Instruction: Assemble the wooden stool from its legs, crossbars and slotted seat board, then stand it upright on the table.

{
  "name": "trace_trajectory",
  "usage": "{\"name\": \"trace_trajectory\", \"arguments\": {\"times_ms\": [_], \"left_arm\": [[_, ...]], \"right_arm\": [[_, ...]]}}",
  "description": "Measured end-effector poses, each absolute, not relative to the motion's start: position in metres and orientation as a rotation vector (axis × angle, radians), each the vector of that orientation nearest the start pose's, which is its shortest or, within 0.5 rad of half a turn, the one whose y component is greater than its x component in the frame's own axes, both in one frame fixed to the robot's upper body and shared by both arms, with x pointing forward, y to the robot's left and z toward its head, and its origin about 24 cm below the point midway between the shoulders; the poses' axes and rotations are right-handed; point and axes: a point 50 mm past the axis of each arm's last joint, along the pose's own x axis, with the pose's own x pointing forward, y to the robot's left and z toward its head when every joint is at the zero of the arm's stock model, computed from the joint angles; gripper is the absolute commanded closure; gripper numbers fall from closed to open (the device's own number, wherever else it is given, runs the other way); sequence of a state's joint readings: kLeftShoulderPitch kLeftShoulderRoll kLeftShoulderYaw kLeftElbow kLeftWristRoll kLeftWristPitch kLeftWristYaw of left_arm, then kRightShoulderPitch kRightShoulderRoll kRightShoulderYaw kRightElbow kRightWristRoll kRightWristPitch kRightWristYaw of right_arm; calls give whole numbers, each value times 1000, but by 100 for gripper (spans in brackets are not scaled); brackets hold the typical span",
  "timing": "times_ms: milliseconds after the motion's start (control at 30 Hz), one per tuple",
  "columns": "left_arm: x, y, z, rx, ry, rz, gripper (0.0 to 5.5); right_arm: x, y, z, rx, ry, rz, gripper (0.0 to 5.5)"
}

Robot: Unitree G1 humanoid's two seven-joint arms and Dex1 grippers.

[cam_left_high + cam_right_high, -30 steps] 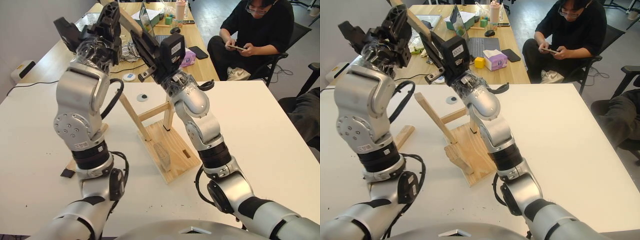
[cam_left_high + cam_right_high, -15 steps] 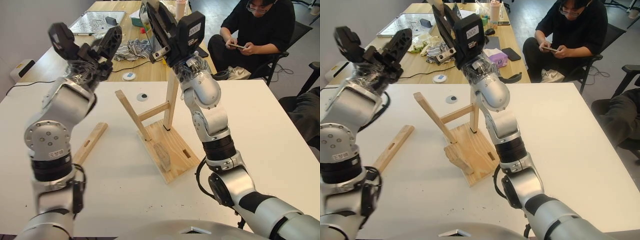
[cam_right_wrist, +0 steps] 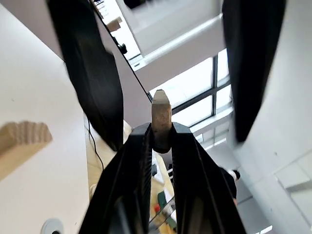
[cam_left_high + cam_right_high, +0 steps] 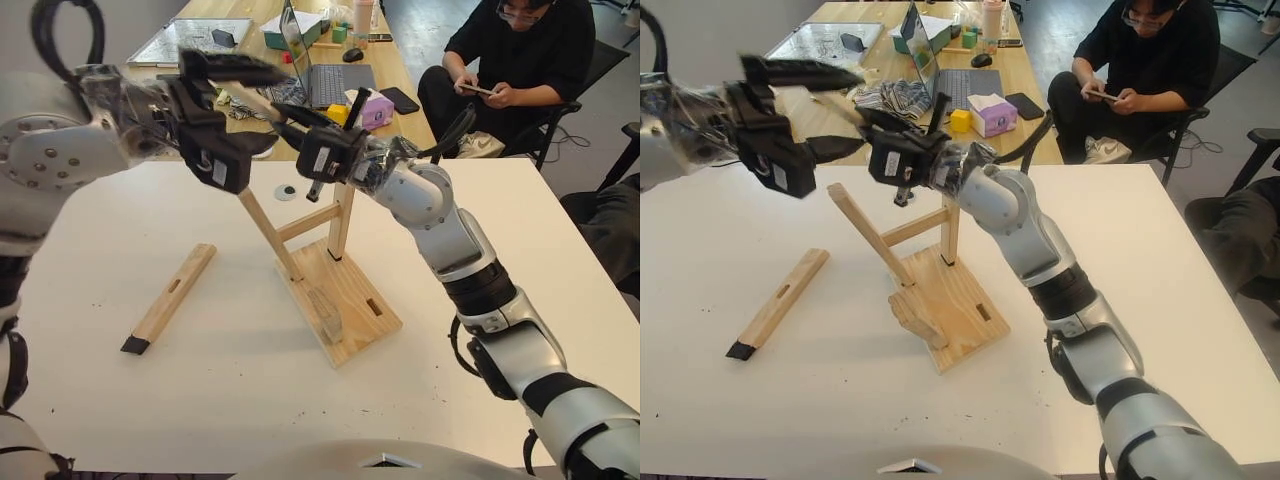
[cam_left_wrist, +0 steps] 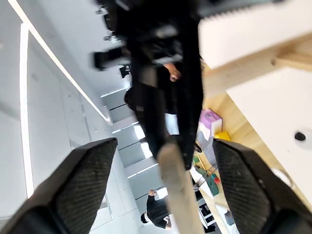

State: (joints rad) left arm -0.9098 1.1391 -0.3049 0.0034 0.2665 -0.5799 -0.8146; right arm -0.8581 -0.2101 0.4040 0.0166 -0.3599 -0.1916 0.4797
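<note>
— Three legs (image 4: pixel 268 232) and one crossbar (image 4: pixel 308 222) stand in the seat board (image 4: pixel 350 315), which lies flat at mid-table (image 4: pixel 520 230). What is left?
— Seemingly two pieces. A loose leg (image 4: pixel 172 297) lies to its left. The right gripper (image 3: pixel 161 127), above the frame, pinches a wooden bar (image 3: pixel 161 109); the left gripper (image 5: pixel 165 146) is spread wide around that bar. Both pieces need fitting, then uprighting.

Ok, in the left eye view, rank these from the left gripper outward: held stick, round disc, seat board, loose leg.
1. The stick, between the left gripper's open fingers, clamped by the right gripper.
2. The round disc, on the table's far side.
3. The seat board, right, and the loose leg, left: too close to call.
</note>
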Motion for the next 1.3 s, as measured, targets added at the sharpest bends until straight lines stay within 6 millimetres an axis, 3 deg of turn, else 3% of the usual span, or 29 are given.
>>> {"name": "trace_trajectory", "arguments": {"times_ms": [233,467,700,1300], "left_arm": [[291,184,298,1946,-536,-856,194],[284,180,308,1776,-541,-817,194],[281,184,296,1757,-482,-803,194],[291,203,295,1750,-457,-715,467]], "right_arm": [[288,-6,250,-977,-909,871,510],[295,-10,248,-1014,-864,826,510],[299,-16,247,-1044,-838,811,510],[298,-15,244,-1049,-836,829,510]]}}
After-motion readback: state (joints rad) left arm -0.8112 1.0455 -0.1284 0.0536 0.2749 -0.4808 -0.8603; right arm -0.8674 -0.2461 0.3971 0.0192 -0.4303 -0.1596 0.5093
